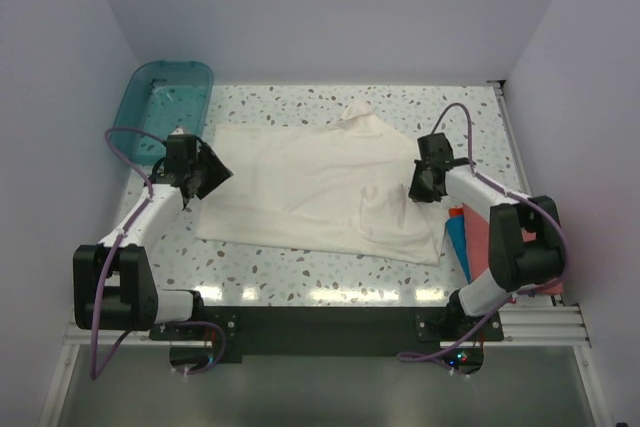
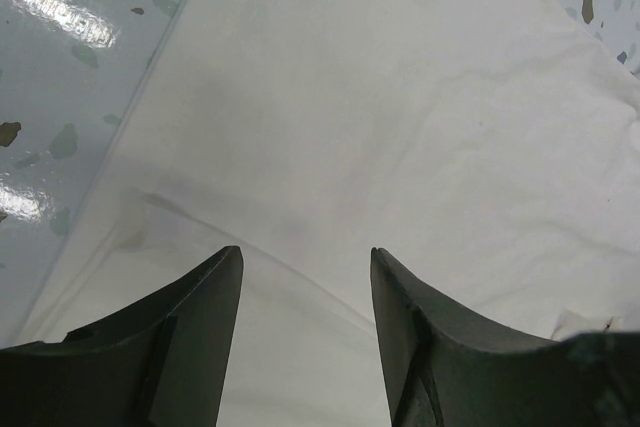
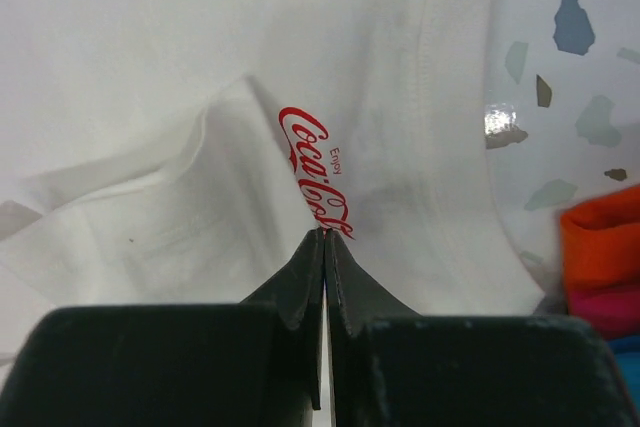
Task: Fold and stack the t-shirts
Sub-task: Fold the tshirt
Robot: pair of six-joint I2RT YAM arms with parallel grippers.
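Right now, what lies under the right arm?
A blue t-shirt, an orange t-shirt and a salmon-red t-shirt show partly beneath the right arm; the arm covers their remaining parts, so their fold cannot be judged.

Four t-shirts, cream-white (image 1: pixel 300 187), orange, salmon-red (image 1: pixel 477 237) and blue (image 1: pixel 457 242), lie on one worktop (image 1: pixel 300 269) beside one teal tub (image 1: pixel 165 97) and two robot arms (image 1: pixel 150 212) (image 1: pixel 480 192).

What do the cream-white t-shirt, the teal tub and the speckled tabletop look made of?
Cream-white t-shirt with red print: soft matte knit, probably cotton; it creases and has a stitched hem. Teal tub: translucent glossy plastic; light passes through its walls. Speckled tabletop: hard, glossy, terrazzo-look; stone or laminate unclear; glare reflects off it.
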